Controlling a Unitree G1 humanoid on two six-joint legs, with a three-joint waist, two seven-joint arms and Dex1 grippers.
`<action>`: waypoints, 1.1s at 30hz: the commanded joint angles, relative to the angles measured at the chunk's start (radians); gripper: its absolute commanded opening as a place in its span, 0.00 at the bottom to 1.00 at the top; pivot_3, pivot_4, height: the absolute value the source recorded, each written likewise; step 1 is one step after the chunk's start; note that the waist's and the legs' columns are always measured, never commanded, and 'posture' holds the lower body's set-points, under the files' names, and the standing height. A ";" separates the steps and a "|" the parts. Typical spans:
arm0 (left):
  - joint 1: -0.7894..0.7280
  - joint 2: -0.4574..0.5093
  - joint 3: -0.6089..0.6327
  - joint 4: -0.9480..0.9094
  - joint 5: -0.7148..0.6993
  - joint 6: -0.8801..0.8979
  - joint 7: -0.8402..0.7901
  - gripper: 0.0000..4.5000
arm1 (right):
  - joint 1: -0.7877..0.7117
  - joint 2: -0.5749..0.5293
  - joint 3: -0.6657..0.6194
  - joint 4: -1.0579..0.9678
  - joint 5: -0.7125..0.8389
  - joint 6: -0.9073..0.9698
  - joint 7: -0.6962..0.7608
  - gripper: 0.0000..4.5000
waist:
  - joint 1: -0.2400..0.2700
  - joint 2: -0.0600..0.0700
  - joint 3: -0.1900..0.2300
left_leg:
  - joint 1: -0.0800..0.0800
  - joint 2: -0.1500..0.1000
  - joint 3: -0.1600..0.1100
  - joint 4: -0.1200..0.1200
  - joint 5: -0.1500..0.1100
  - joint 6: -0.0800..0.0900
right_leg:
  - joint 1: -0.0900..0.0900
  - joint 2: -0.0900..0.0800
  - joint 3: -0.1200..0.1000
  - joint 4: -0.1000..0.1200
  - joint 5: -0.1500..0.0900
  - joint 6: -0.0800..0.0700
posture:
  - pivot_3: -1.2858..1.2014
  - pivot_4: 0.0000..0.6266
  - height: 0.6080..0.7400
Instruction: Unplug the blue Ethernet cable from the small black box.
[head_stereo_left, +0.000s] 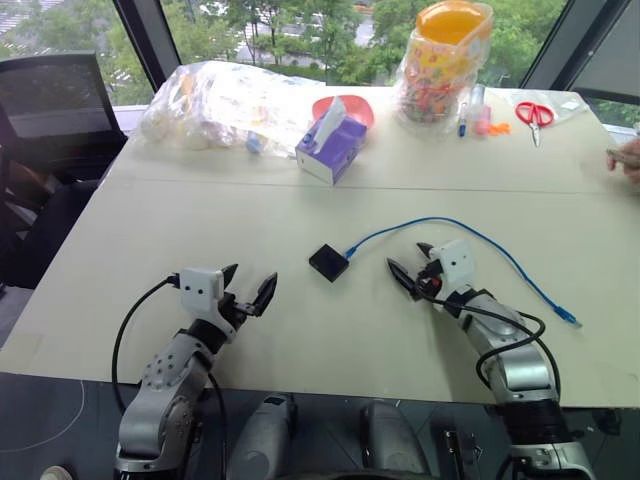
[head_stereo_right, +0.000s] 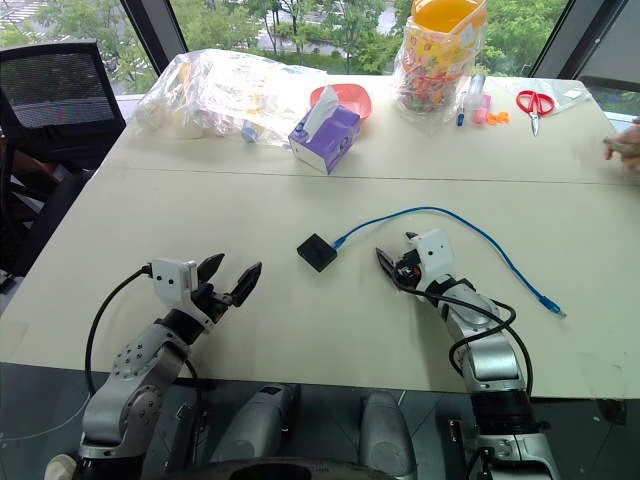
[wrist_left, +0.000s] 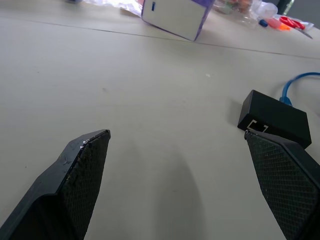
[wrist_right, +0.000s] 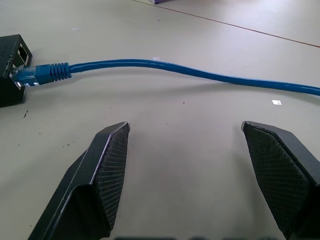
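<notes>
Blue Ethernet cable plugged into small black box; both grippers spread.

Bright daylight pours in from the windows behind the surface. Shadows are soft (wrist views slightly hazy far off).

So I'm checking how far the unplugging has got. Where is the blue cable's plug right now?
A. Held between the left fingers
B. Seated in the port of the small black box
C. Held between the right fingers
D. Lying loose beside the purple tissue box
B: the right wrist view shows the blue Ethernet cable with its plug seated in the port of the small black box, and neither open gripper touches it.
</notes>
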 joint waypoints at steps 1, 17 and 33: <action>-0.008 0.002 -0.005 -0.040 -0.003 0.005 0.003 1.00 | 0.002 0.000 -0.016 -0.031 0.011 0.016 -0.004 0.82 | 0.000 0.000 0.000 | 0.000 0.000 0.000 0.000 0.000 0.000 | 0.000 0.000 0.000 0.000 0.000 0.000 | 0.52 0.24 0.90; -0.030 0.037 -0.001 -0.046 -0.027 0.033 -0.036 1.00 | -0.071 -0.082 0.004 -0.056 0.085 0.090 0.177 0.82 | -0.001 0.000 0.000 | -0.001 0.000 0.000 0.000 0.000 0.000 | -0.001 0.000 0.000 0.000 0.000 0.000 | 0.52 0.24 0.90; -0.149 0.165 0.040 -0.017 -0.112 0.126 -0.159 1.00 | -0.797 -0.337 0.362 0.256 -0.041 0.129 0.799 0.82 | -0.024 0.001 0.001 | -0.001 0.001 0.002 -0.003 0.000 0.000 | -0.004 0.000 0.001 0.000 0.001 0.000 | 0.52 0.24 0.90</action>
